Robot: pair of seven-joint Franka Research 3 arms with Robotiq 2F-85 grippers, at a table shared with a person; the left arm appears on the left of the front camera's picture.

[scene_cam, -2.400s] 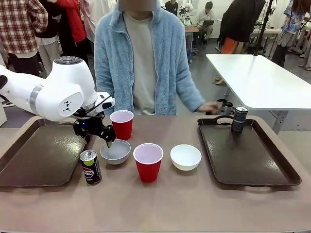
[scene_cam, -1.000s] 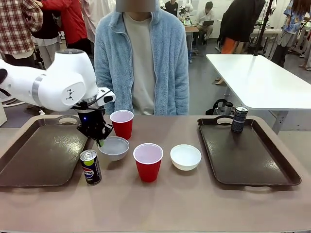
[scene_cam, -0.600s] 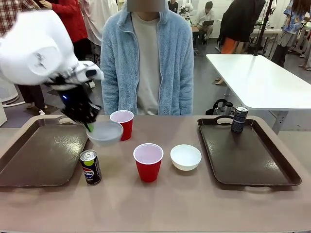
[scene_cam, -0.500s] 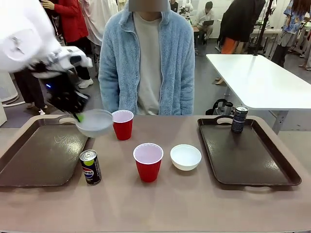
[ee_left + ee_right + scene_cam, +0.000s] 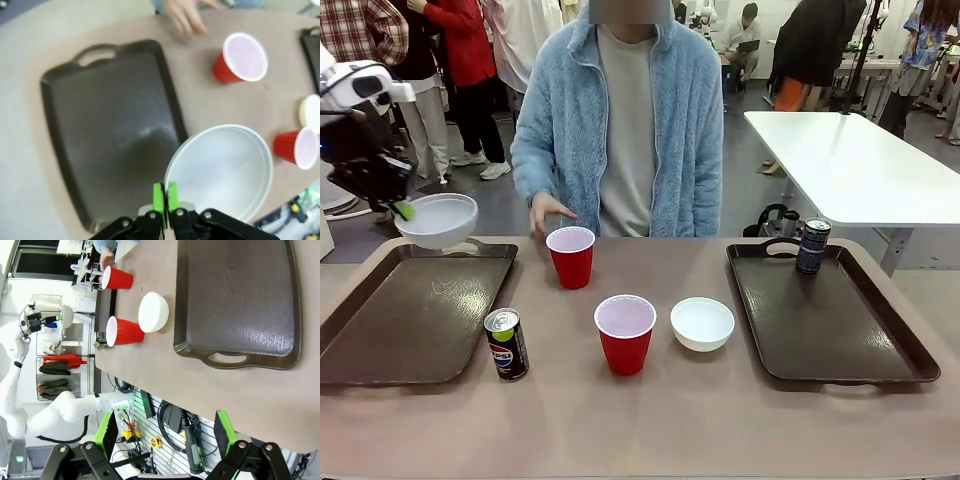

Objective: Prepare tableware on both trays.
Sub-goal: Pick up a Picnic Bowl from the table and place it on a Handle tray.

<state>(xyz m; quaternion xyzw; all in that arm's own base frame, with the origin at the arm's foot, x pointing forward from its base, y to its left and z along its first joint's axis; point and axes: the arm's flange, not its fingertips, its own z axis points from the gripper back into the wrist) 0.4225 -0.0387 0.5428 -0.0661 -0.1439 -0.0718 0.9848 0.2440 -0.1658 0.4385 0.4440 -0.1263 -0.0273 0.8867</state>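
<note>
The left fingers [image 5: 404,208] are clenched on the rim of the grey bowl [image 5: 438,220] and hold it in the air at 10 o'clock on the table [image 5: 650,430], counting the person [image 5: 620,130] as 12. The bowl hangs above the right edge of the left tray [image 5: 410,320]. In the left wrist view the fingers pinch the bowl's near rim, and the bowl sits level, mouth up, over the side of that tray nearest the cups.

Several things stand around the tray. The Pepsi can [image 5: 507,345] is upright on the table just beside the tray's rim, at 4 o'clock of the tray. The far cup [image 5: 571,256] stands at 2 o'clock of the tray, apart from its corner. A hand [image 5: 550,212] of the person hovers at 11 o'clock of that cup, near its rim. The near cup [image 5: 625,333] stands at 5 o'clock of the far cup, with the white bowl [image 5: 702,323] just beside it at 3 o'clock, between it and the right tray [image 5: 830,330]. The dark can [image 5: 812,246] stands upright inside the right tray, at 12 o'clock by its far handle.

The right fingers [image 5: 223,434] are spread wide with nothing between them, off the table's near edge at 5 o'clock, facing the right tray's near handle.
</note>
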